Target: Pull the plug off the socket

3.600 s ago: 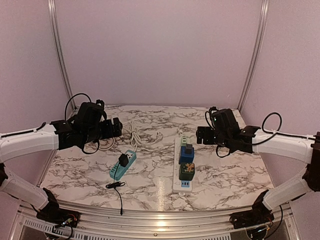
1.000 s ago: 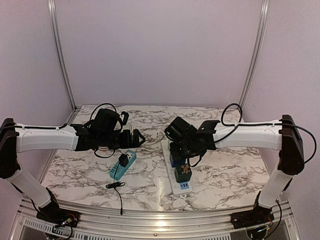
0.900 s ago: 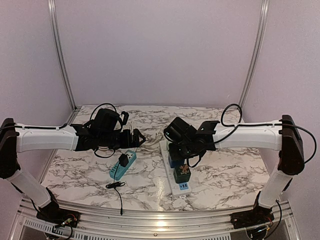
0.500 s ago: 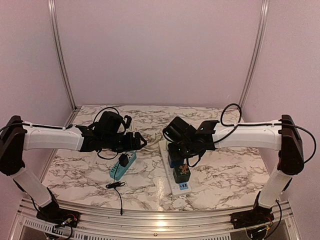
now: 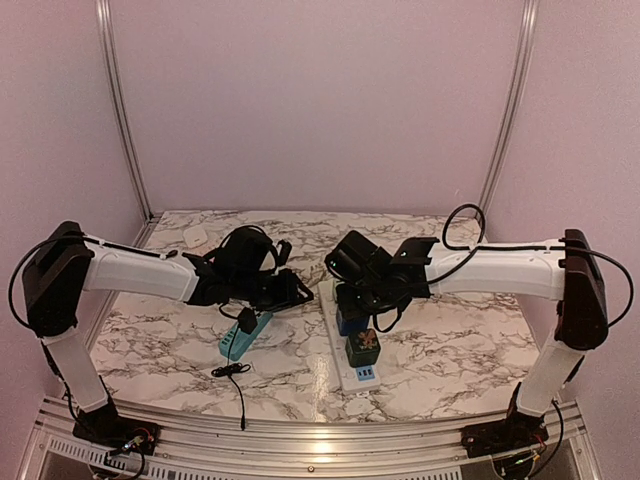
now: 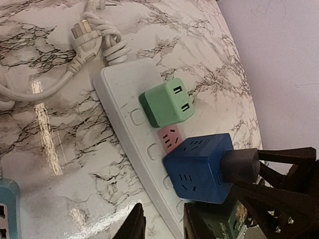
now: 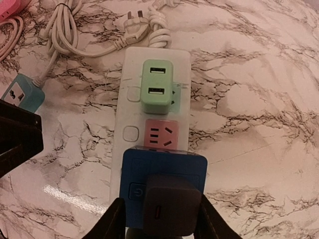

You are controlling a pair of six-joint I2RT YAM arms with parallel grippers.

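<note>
A black plug [image 7: 172,209] sits in the top of a blue cube socket [image 7: 164,164], which stands on the white power strip [image 7: 130,74]. My right gripper [image 7: 160,221] hangs over the cube. Its jaws straddle the plug, the right finger against it and the left finger a little apart, so it is open. My left gripper [image 6: 163,226] is low beside the strip [image 6: 124,94], jaws narrowly apart. One finger is over the marble and the other over the strip's near edge. The left wrist view shows the plug [image 6: 240,167] and the cube [image 6: 199,167].
A light green adapter [image 7: 158,87] and a pink socket [image 7: 162,134] sit further up the strip, and a dark green cube [image 5: 365,345] below the blue one. The strip's coiled white cord [image 6: 94,40] lies behind. A teal strip [image 5: 245,332] with a black adapter lies to the left.
My left arm has swung right to the power strip's edge and its jaws have narrowed a lot. The right gripper's jaws have narrowed around the plug.
</note>
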